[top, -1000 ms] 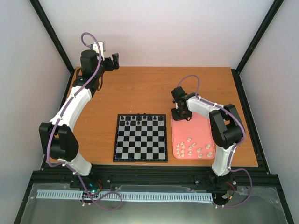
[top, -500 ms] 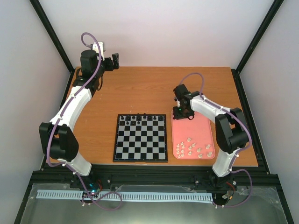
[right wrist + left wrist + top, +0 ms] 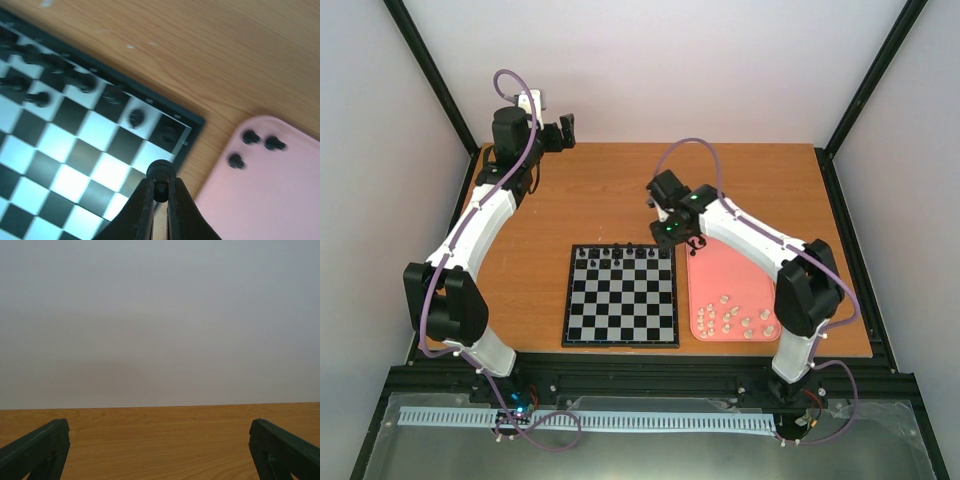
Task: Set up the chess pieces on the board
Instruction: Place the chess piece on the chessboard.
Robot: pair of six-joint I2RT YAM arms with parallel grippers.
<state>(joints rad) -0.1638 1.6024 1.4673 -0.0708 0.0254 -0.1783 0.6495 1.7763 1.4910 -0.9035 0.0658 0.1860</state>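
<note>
My right gripper (image 3: 160, 189) is shut on a small black chess piece (image 3: 161, 174). It hangs above the right edge of the board (image 3: 60, 165), near its far right corner. From above, the right gripper (image 3: 666, 238) sits between the board (image 3: 620, 310) and the pink tray (image 3: 745, 275). Several black pieces (image 3: 620, 254) stand along the board's far rows. Three more black pieces (image 3: 250, 136) lie on the tray's far end. My left gripper (image 3: 563, 132) is open at the table's back left, its fingers (image 3: 40, 447) wide apart and facing the wall.
Several cream-white pieces (image 3: 735, 318) lie clustered at the near end of the pink tray (image 3: 270, 200). Bare wooden table (image 3: 610, 195) stretches behind the board. Black frame posts stand at the table's corners.
My right arm has swung left from over the pink tray's far end to the board's far right corner, carrying the black piece. The left arm has not moved.
</note>
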